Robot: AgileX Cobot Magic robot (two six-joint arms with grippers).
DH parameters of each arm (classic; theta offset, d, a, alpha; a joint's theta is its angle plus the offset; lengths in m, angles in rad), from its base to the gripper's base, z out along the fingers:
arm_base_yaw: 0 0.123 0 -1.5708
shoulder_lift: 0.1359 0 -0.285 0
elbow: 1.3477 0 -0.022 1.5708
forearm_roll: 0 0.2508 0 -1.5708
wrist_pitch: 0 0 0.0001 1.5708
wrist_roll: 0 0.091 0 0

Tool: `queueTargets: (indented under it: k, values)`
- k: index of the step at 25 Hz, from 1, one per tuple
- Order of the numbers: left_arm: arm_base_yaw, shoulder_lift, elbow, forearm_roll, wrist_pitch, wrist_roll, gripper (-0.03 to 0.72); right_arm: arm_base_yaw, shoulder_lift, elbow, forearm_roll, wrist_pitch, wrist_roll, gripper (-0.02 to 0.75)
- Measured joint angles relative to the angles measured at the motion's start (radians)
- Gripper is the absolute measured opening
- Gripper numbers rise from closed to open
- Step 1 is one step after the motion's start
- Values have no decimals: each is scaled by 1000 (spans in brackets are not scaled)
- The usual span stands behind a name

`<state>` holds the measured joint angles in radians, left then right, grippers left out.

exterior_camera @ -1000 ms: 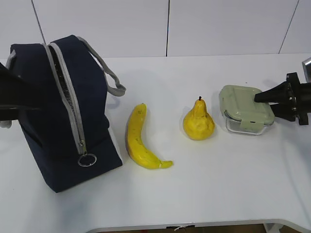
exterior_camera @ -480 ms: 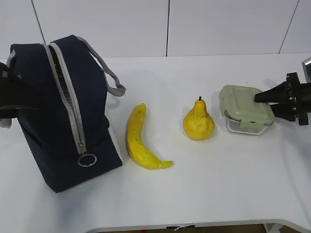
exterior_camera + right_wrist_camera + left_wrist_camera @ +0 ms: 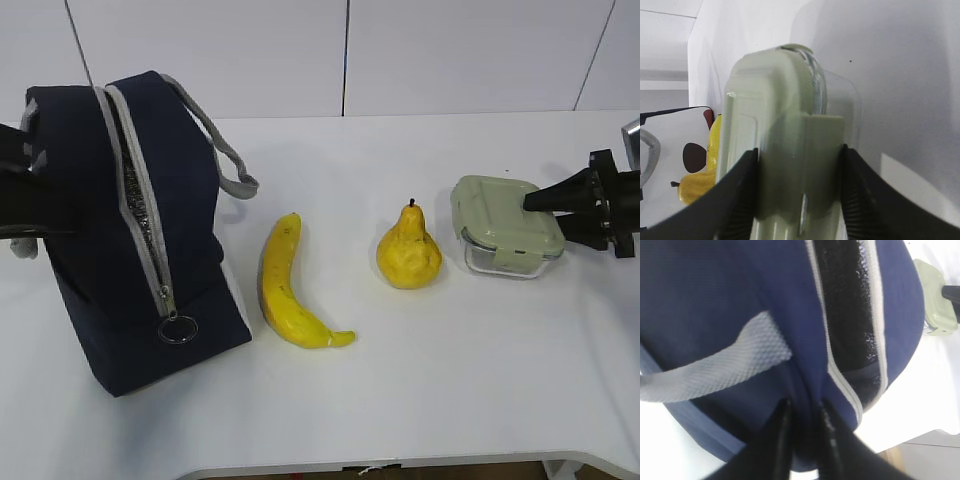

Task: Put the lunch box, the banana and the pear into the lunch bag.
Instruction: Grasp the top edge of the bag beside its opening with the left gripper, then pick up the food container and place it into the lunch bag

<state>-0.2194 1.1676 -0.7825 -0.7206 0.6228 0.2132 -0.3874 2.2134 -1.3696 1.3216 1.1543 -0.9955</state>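
Observation:
The navy lunch bag (image 3: 90, 200) stands at the left with its grey zipper open along the top. My left gripper (image 3: 28, 190) is at the bag's left edge. In the left wrist view it (image 3: 802, 420) is shut on a fold of the bag's navy fabric (image 3: 715, 290), beside the grey handle (image 3: 725, 365) and the open slot (image 3: 847, 300). The banana (image 3: 283, 285) and the pear (image 3: 408, 255) lie on the table. My right gripper (image 3: 532, 198) is shut on the side of the lunch box (image 3: 500, 225), its fingers either side of the green lid clip (image 3: 799, 150).
The white table (image 3: 450, 380) carries everything, and its front edge runs along the bottom of the exterior view. A white panelled wall (image 3: 450, 50) stands behind. The zipper's ring pull (image 3: 176, 329) hangs low on the bag's near end. The pear (image 3: 697, 187) shows beyond the lunch box.
The left gripper has moved the bag's left top edge rightward, so the zipper slot has spread and the bag has shifted slightly. The right gripper and the lunch box have not moved.

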Motion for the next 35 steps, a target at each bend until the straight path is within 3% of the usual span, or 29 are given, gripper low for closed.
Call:
queueTargets:
  k: [4,28,35]
  values:
    - [0,0,0,-15,0,0,-8,0,0,0,0,0,0,372]
    - [0,0,0,-47,0,-2,-12,2,-160,0,2,-17,136,370]
    - [0,2,0,-50,-2,2,-13,74,-211,-75,-12,-9,225,370]
